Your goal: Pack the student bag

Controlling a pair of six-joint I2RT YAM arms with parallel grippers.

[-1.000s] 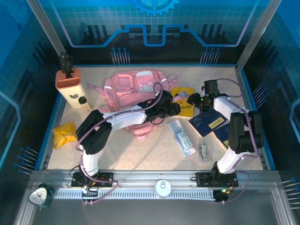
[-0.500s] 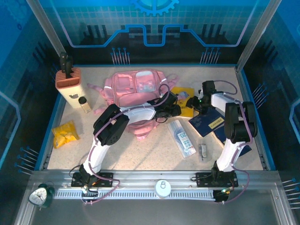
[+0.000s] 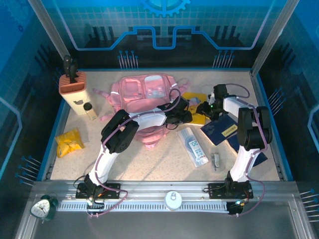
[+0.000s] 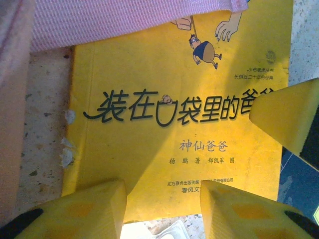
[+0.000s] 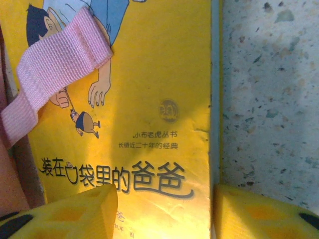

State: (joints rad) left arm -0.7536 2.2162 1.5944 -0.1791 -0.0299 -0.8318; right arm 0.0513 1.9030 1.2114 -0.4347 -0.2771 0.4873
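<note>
Hovering low over the yellow book (image 4: 174, 99), the left fingers (image 4: 84, 209) and right fingers (image 5: 75, 211) look set to lift it into the student bag (image 3: 142, 94), which lies toward 12 o'clock on the tabletop (image 5: 269, 99), the book at its 3 o'clock. Both pairs stand apart: the left above the cover, the right straddling its edge. A pink strap (image 5: 55, 74) lies across the cover; whether any finger touches is unclear.
</note>
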